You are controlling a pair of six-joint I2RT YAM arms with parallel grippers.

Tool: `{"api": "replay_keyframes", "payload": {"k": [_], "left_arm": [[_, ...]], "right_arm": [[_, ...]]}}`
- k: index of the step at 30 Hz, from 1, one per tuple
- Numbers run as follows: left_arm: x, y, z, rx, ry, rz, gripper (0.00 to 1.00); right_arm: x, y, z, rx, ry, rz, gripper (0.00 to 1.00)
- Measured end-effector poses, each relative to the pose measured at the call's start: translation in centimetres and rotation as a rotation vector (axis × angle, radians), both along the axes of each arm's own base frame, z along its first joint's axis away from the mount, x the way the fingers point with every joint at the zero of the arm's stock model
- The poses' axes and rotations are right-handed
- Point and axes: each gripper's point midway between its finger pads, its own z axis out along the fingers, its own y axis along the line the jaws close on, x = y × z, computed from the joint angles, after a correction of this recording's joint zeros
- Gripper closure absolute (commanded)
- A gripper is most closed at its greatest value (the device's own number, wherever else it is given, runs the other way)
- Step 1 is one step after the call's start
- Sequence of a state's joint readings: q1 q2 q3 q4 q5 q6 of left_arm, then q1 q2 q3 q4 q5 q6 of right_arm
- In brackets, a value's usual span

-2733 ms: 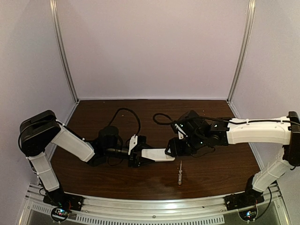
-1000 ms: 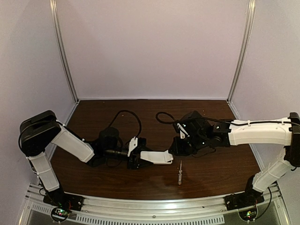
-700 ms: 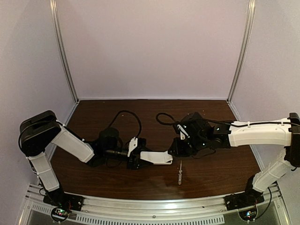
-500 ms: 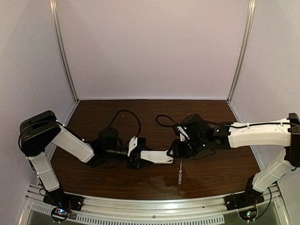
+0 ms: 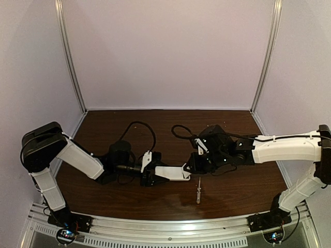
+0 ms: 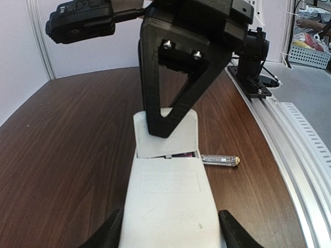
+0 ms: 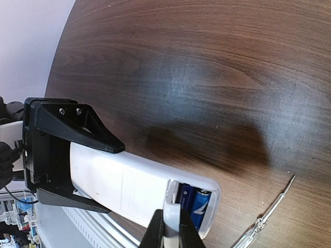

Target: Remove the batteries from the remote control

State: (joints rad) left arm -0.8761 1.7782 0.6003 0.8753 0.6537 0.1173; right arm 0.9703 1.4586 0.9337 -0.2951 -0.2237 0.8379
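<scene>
Two blue cylindrical batteries (image 7: 192, 202) lie exposed in your slim white plastic remote control (image 7: 119, 183); left gripper (image 5: 151, 174) clamps its other end as brace, right gripper (image 7: 170, 227) pinches small white cover piece (image 6: 181, 144), prob. to clear compartment.

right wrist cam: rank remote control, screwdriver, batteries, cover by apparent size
1. remote control, largest by far.
2. screwdriver, long but thin, running to the bottom edge.
3. batteries, only partly visible in the open bay.
Unranked: cover, just an edge-on sliver, looks about like the batteries.
</scene>
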Motion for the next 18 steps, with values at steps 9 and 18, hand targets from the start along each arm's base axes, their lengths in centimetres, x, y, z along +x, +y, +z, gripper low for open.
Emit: {"api": "replay_keyframes", "payload": {"k": [9,18], "left_arm": [[0.01,-0.05,0.20,-0.008,-0.008,-0.002,1.00],[0.03,-0.09,0.61,-0.019,-0.021,-0.004,1.00]], "right_arm": [[-0.03,-0.01,0.50,0.011,-0.008,0.001,0.97],[-0.15,-0.77,0.99,-0.003,-0.019,-0.011,1.00]]}}
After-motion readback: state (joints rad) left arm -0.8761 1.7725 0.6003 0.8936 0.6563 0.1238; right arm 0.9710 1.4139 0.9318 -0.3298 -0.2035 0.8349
